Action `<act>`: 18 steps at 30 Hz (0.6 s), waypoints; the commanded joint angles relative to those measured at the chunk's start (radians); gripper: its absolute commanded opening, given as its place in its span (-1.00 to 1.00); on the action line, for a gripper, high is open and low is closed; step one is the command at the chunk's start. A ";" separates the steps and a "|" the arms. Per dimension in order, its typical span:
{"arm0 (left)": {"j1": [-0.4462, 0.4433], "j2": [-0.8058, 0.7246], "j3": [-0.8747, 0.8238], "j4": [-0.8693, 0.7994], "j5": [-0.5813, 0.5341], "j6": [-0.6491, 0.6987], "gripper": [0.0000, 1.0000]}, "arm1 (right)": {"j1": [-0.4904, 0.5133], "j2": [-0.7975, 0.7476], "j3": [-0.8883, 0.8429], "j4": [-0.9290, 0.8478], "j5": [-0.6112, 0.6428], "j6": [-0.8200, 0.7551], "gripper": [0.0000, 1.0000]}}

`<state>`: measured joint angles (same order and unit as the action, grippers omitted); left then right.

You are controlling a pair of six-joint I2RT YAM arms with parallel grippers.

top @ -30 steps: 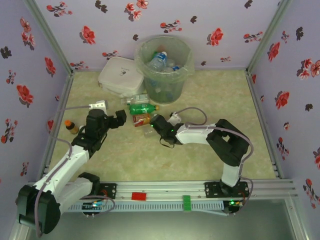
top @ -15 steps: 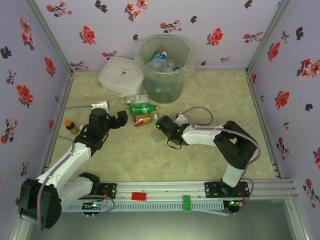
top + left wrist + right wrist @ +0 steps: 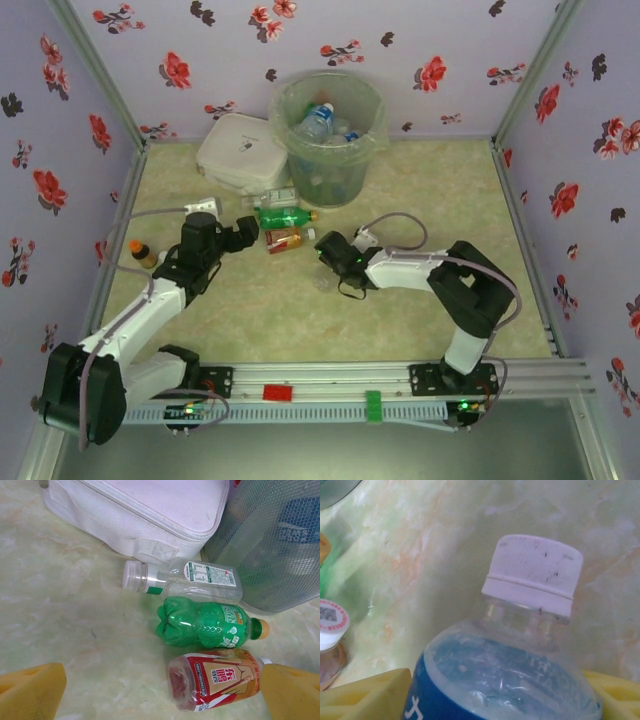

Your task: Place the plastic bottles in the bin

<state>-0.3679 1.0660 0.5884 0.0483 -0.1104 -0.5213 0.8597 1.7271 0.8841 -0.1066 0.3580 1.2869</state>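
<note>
Look at the right fingers [image 3: 370, 692]: still mostly open, one on each side of the blue-label bottle [image 3: 520, 650], lying on the worktop [image 3: 420, 200] near the middle. Cannot tell whether pressing on it tight or just sitting beside it. Squeeze on the fat part with the label, not up by the white cap [image 3: 532, 572], to stop a slip. Press softly, since likely to squash and pop out. Check for a firm hold before lifting. Then lift straight up, high enough to pass over the rim, and carry it away to the bin [image 3: 350, 165] by the far wall, already holding some bottles. Let go only when right above the open top, so no bounce off the edge.

Watch out for the red bottle [image 3: 215, 682], the green bottle [image 3: 205, 625] and the clear bottle [image 3: 185, 577], lying side by side close to the near side of the bin, a little left of the way there. Try not to bump or roll them on the way up.

Look at the left fingers [image 3: 32, 692] too: wide open, holding nothing, pointing at those three bottles, with the red one closest. Keep that arm low and out of the way of the right arm, to avoid a crash above the bottles. Go for the red one next, most likely
</note>
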 commanded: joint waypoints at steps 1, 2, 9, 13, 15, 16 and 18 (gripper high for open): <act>0.007 0.000 0.028 -0.008 0.012 0.013 1.00 | -0.074 -0.019 -0.067 0.021 -0.074 -0.115 0.42; 0.006 0.000 0.024 -0.008 0.012 0.008 1.00 | -0.088 -0.032 -0.076 0.022 -0.091 -0.140 0.38; 0.007 -0.008 -0.042 0.056 0.013 -0.080 1.00 | -0.174 -0.064 -0.079 0.013 -0.260 -0.272 0.00; 0.007 -0.005 -0.045 0.056 0.024 -0.084 1.00 | -0.213 -0.082 -0.057 -0.010 -0.340 -0.327 -0.09; 0.007 -0.005 -0.036 0.041 0.025 -0.075 1.00 | -0.227 -0.122 -0.046 -0.028 -0.357 -0.357 -0.09; 0.007 -0.006 -0.029 0.030 0.027 -0.070 1.00 | -0.237 -0.148 -0.041 -0.033 -0.373 -0.376 -0.09; 0.007 -0.012 -0.021 0.014 0.029 -0.055 1.00 | -0.263 -0.201 -0.019 -0.057 -0.407 -0.421 -0.09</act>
<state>-0.3679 1.0657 0.5499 0.0692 -0.0929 -0.5781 0.6247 1.6073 0.8227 -0.1070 0.0154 0.9607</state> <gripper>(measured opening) 0.998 0.574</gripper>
